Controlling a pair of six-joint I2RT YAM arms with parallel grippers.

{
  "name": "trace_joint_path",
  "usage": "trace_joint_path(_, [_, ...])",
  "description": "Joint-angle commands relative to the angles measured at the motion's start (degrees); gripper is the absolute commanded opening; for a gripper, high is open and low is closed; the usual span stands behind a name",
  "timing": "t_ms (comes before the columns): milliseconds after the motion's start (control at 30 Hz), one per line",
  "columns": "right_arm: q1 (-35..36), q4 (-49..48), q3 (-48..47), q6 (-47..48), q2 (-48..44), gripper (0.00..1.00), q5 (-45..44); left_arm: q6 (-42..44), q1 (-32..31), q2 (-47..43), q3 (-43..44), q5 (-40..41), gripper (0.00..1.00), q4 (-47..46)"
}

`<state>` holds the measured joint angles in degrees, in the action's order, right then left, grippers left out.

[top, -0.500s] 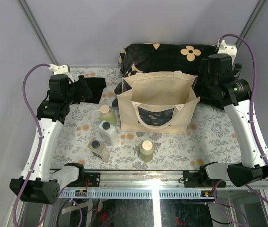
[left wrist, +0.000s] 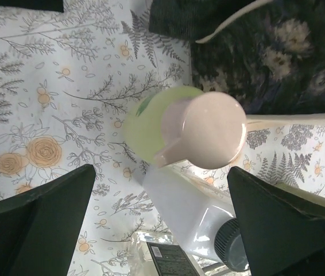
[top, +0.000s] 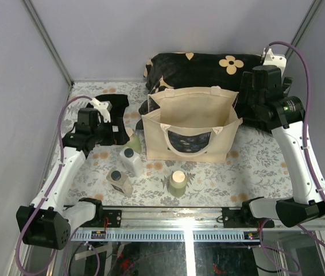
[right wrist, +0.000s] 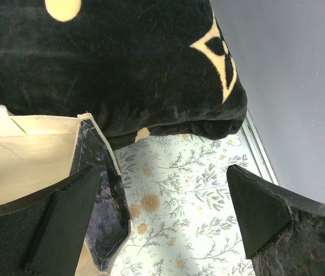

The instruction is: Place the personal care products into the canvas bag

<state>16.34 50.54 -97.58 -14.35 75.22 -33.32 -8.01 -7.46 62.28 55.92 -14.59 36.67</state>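
Pale-green bottle (left wrist: 145, 123), round beige cap (left wrist: 208, 129), stands before spread left tool (left wrist: 159, 175).

No legible text is being observed. A dark label (left wrist: 169, 256) on the squat bottle (top: 119, 181) is being rendered too blurred for reading.

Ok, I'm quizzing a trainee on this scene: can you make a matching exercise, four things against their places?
Things:
1 white bottle
2 squat bottle
3 canvas bag
4 black cushion

Places:
a behind the canvas bag, by the back wall
b standing open, mid-table
c leftmost bottle in the top view
d between the squat bottle and the canvas bag

Pairs: 1-d, 2-c, 3-b, 4-a
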Motion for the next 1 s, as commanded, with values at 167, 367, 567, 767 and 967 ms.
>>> trace_joint_path(167, [0.21, -1.33, 0.2, 0.04, -0.3, 1.0, 1.46, 1.44, -0.47, -2.79, -7.16, -8.05, 1.0, -15.0])
trace_joint_path(367, [0.19, -1.54, 0.45, 0.59, 0.18, 1.0, 1.89, 0.87, -0.68, -0.68, -11.96, -8.72, 1.0, -23.35])
trace_joint_path(567, [0.18, -1.96, 0.72, 1.0, 0.53, 1.0, 2.28, 0.25, -1.22, 1.85, -13.68, -7.2, 1.0, -29.22])
trace_joint_path(767, [0.19, -2.69, 0.81, 1.33, 1.11, 1.0, 2.82, -0.77, -1.76, 1.6, -14.43, -5.03, 1.0, -32.93])
trace_joint_path(967, [0.19, -3.15, 0.78, 1.76, 2.08, 1.0, 3.23, -1.53, -2.26, 2.66, -15.43, -4.88, 1.0, -34.86])
